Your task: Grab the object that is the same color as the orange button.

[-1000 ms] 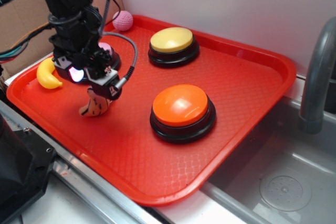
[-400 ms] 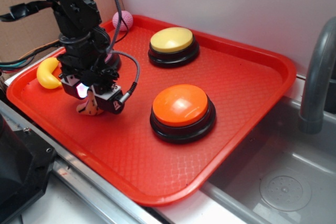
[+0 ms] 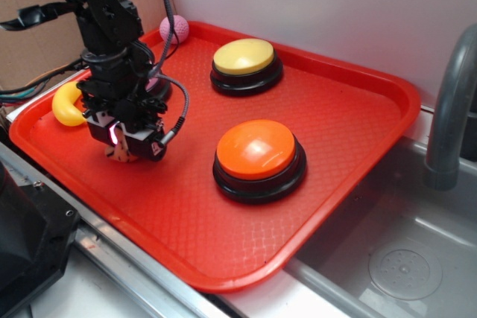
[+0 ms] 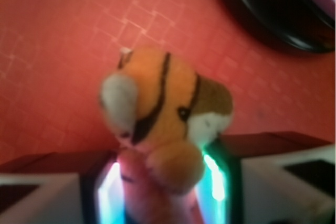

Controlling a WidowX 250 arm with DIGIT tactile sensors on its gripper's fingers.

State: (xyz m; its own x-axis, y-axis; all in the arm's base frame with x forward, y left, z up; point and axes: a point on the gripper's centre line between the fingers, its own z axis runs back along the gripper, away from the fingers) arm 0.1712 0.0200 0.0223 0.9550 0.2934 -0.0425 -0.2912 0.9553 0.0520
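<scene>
The small orange-and-cream tiger-striped toy (image 3: pixel 116 153) lies on the red tray (image 3: pixel 223 277) at the left, mostly hidden under my gripper (image 3: pixel 124 150). In the wrist view the toy (image 4: pixel 163 108) fills the gap between my lit fingers. My gripper (image 4: pixel 165 182) is low over the tray and closing, about half shut, with one jaw on each side of the toy. The toy touches the right finger; a thin lit gap shows on the left. The large orange button (image 3: pixel 257 149) stands to the right, apart from the gripper.
A yellow button (image 3: pixel 244 57) stands at the back. A pink ball (image 3: pixel 174 28) lies in the far corner and a yellow banana (image 3: pixel 67 103) at the left rim. A pink button (image 4: pixel 273 14) is just behind the arm. A sink (image 3: pixel 402 258) and faucet (image 3: pixel 447 109) are right of the tray.
My gripper has come down and slightly left over the toy. The toy was plainly visible below the fingers before; now it is nearly covered and sits between the fingers.
</scene>
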